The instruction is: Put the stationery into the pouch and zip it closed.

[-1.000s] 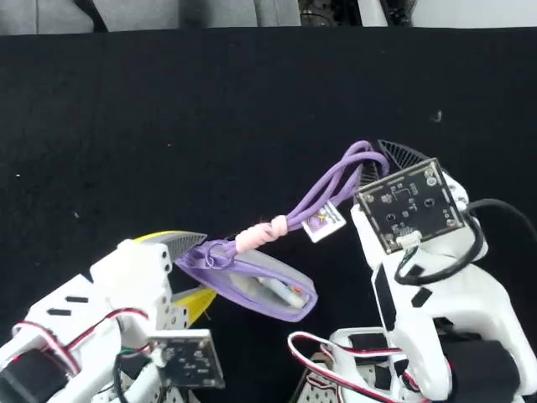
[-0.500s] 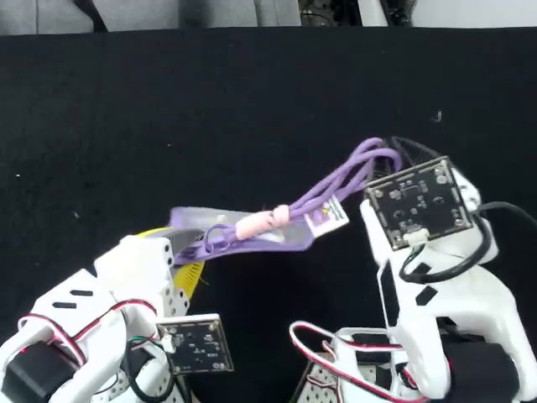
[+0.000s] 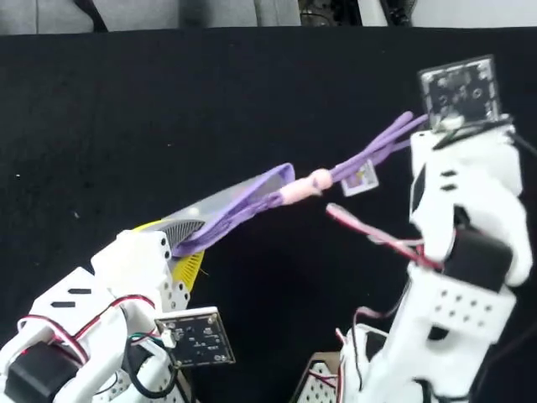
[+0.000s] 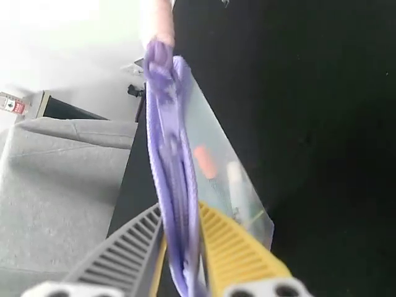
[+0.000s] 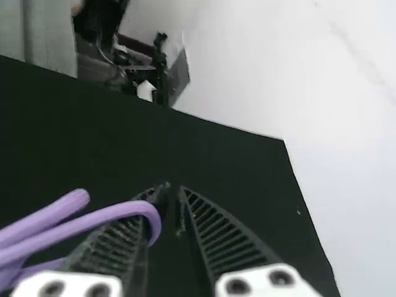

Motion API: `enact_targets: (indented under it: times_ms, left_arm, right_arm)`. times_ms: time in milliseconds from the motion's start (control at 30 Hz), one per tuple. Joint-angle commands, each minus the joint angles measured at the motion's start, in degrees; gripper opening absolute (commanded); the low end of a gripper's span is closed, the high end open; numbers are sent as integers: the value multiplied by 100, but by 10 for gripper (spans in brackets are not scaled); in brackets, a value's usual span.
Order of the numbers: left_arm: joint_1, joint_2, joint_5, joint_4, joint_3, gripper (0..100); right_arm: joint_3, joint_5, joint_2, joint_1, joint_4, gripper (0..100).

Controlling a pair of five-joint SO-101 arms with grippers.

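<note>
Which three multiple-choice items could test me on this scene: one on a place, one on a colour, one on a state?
1. Where is the pouch?
A. lying flat
B. stretched in the air between the left gripper and the right gripper
C. folded up

2. What colour is the cord?
A. purple
B. green
C. red

3. The left gripper is
A. open
B. shut on nothing
C. shut on the pouch

Key: 1 B, the pouch and cord span the gap between the grippers. 2 A, the cord looks purple in two views. 3 C, its fingers clamp the pouch's edge.
</note>
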State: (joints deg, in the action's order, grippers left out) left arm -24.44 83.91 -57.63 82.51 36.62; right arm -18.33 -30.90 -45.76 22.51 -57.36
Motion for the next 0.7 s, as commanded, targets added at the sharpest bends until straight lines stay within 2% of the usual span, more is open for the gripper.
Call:
enact_targets:
  times_ms: [0, 100, 267, 467, 667]
  left_arm:
    - [233, 53, 18, 0, 110, 28]
    - [242, 53, 18, 0, 101, 28]
    - [198, 308, 571, -220, -119, 28]
    - [251, 826, 607, -220, -101, 28]
    - [251, 800, 633, -396, 286, 28]
  right_arm:
    - [57, 0, 505, 879, 624, 11]
    - [57, -35, 760, 1099, 809, 11]
    - [66, -53, 1385, 1363, 1152, 11]
    - [84, -53, 2044, 1767, 1670, 11]
    - [664, -9, 2088, 1679, 1169, 11]
